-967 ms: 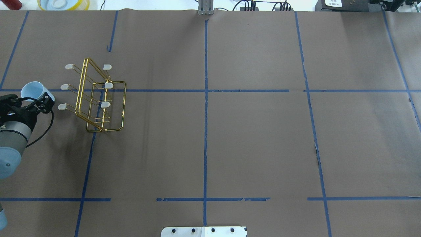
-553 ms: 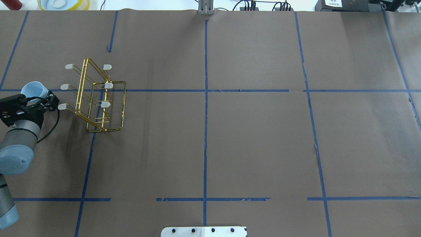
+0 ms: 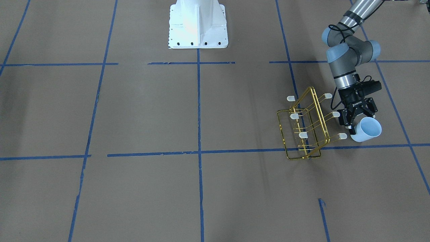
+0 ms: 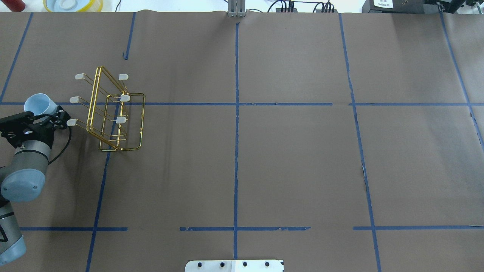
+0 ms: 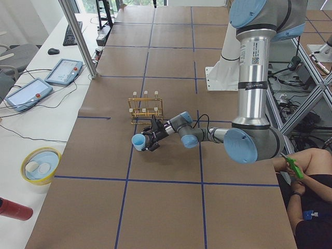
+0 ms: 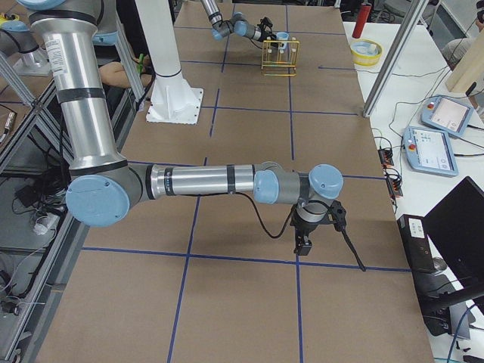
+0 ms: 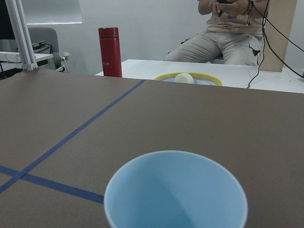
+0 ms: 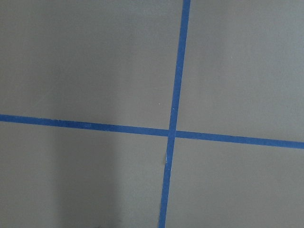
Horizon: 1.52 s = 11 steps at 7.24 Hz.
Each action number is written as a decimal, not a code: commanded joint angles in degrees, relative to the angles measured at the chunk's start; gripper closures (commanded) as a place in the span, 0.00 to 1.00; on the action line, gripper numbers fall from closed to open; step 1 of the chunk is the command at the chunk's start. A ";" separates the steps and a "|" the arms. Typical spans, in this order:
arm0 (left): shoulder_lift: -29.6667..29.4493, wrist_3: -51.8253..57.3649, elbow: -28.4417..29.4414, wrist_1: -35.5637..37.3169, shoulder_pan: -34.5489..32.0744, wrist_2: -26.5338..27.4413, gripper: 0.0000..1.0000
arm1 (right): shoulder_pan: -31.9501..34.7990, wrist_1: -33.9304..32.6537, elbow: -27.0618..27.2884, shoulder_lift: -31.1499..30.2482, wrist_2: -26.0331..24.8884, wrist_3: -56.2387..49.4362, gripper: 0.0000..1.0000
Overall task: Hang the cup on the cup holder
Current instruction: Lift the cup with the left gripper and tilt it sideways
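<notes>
The pale blue cup (image 3: pixel 368 129) stands upright on the table at my open left gripper (image 3: pixel 356 125), with its open mouth facing up. It fills the bottom of the left wrist view (image 7: pixel 175 190). In the overhead view the cup (image 4: pixel 39 104) and the left gripper (image 4: pixel 51 115) are just left of the gold wire cup holder (image 4: pixel 121 119), close to its nearest white prong cap (image 4: pixel 71 122) without touching it. The cup holder (image 3: pixel 294 116) stands upright on the table. My right gripper (image 6: pixel 302 243) shows only in the exterior right view, low over bare table; I cannot tell its state.
A yellow bowl (image 4: pixel 72 4) and a red bottle (image 4: pixel 15 4) stand beyond the table's far left edge. A seated person (image 7: pixel 228 33) is behind them. The white robot base (image 3: pixel 198 23) is at the table's near side. Blue tape lines cross the brown table.
The left arm has moved down, bringing the gripper slightly nearer the table. The cup stays on the table. The cup holder has not moved.
</notes>
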 commanded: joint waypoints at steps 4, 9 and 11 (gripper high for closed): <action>-0.19 -0.48 2.13 -0.90 0.22 0.17 0.00 | 0.03 -0.04 0.00 0.00 0.00 0.00 0.00; -1.77 -0.22 2.66 -0.90 -0.22 -0.18 0.00 | -0.06 -0.04 0.00 0.00 0.00 0.00 0.00; -1.86 -0.22 3.45 -0.90 -0.75 -0.53 0.00 | 0.03 0.05 0.00 0.00 0.00 0.00 0.00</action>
